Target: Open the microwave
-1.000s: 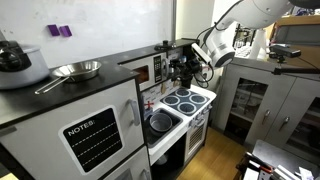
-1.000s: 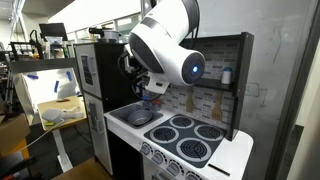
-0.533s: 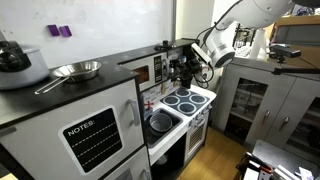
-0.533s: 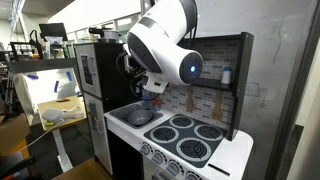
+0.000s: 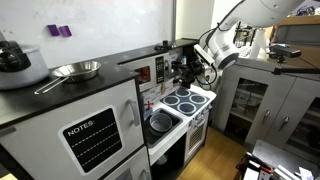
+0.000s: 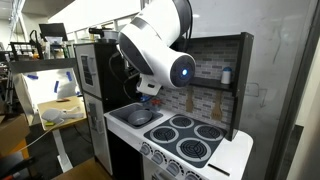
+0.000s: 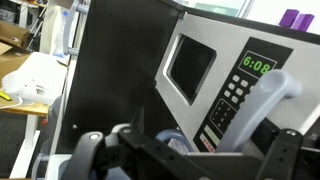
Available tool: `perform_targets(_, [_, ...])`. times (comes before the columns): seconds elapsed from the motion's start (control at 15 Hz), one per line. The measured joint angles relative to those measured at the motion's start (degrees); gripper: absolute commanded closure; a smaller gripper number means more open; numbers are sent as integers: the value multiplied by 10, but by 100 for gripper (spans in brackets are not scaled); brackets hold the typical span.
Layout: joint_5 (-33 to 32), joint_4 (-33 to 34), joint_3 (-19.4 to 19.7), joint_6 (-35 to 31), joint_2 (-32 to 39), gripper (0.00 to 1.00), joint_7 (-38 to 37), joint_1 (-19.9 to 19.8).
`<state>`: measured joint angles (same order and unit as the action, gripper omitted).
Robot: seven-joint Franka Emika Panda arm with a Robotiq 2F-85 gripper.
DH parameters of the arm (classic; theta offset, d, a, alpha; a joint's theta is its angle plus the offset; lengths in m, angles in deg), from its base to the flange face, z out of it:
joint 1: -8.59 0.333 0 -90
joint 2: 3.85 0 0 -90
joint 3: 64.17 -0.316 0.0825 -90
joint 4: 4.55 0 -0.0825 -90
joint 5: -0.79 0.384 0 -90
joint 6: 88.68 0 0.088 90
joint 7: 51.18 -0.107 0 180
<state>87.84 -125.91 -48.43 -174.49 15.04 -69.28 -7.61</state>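
The toy microwave point(image 5: 148, 72) sits in the black upper cabinet of the play kitchen; it also shows in an exterior view point(image 6: 88, 66). In the wrist view its door has a dark window point(image 7: 190, 65), a keypad point(image 7: 228, 100) with a green 6:08 display, and a pale grey handle point(image 7: 266, 105) on the right. My gripper point(image 5: 184, 68) is right in front of the door. In the wrist view the gripper point(image 7: 190, 165) is open with its fingers point(image 7: 92, 148) wide apart, and the handle lies between them. I cannot tell whether they touch it.
A stovetop with several burners point(image 5: 186, 99) lies below the gripper and also shows in an exterior view point(image 6: 190, 135). A dark pan sits in the sink point(image 5: 160, 122). A metal frying pan point(image 5: 76, 70) and a pot point(image 5: 14, 56) stand on the counter. A grey cabinet point(image 5: 262, 100) stands beside the kitchen.
The wrist has shifted a little away from the microwave cabinet. The microwave door has not moved.
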Motion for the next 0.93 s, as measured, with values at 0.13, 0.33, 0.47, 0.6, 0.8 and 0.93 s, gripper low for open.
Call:
perform_targets(0.13, [2, -15, 0, -3, -9, 0, 4, 0])
perform_targets(0.33, [8, -37, 0, -8, -23, 0, 10, 0])
perform_targets(0.47, [17, -52, 0, -10, -30, 0, 17, 0])
perform_targets(0.6, [28, -66, 0, -10, -36, 0, 25, 0])
perform_targets(0.8, [44, -84, -1, -11, -42, 0, 39, 1])
perform_targets(0.93, [53, -94, -1, -11, -46, 0, 47, 2])
